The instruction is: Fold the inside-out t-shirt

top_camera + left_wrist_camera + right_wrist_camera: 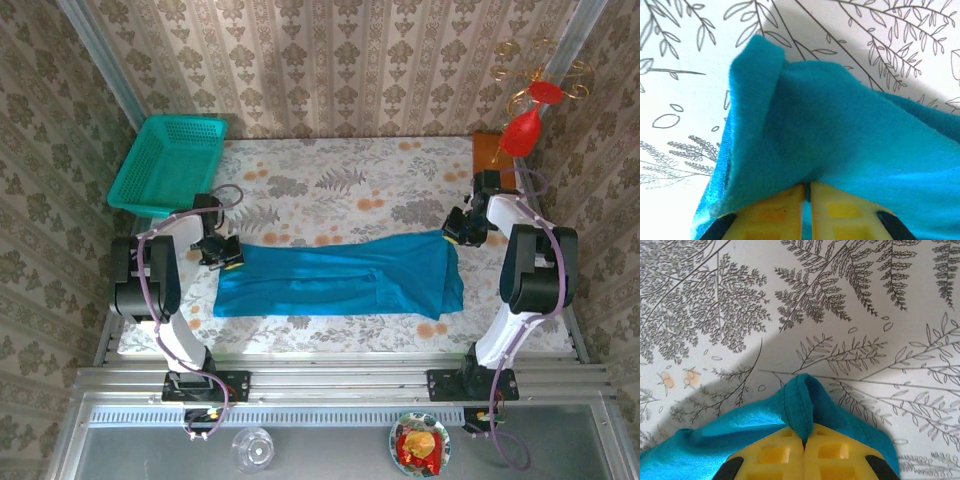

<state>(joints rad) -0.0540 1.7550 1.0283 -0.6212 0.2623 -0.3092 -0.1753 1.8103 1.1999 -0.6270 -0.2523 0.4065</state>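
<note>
Right, both arms have a grip on the inside-out t-shirt (340, 275). It lies flat on the desk (330, 190), in the near half and about centred between the arm bases.

- Left end effector (222, 255): at the shirt's far-left corner. In the wrist view (807, 187) the pads are pressed almost together, with cloth bunched up and over the tips. I read that as a pinch on the corner.
- Right end effector (455, 232): at the far-right corner. Its wrist view (804, 432) shows the pads closed on a small raised loop of the hem edge.

Why held like this, as I judge it: with one far corner in each grip, the far long edge can be lifted level and brought toward the near edge for a lengthwise fold.

Orientation: the long axis runs left-right across the desk, parallel to the near edge. The shirt is a wide, shallow band, taller at the right end where the layers overlap. I can't tell which end is the collar.

The teal basket (165, 160) sits at the far-left corner, well apart from the shirt.
</note>
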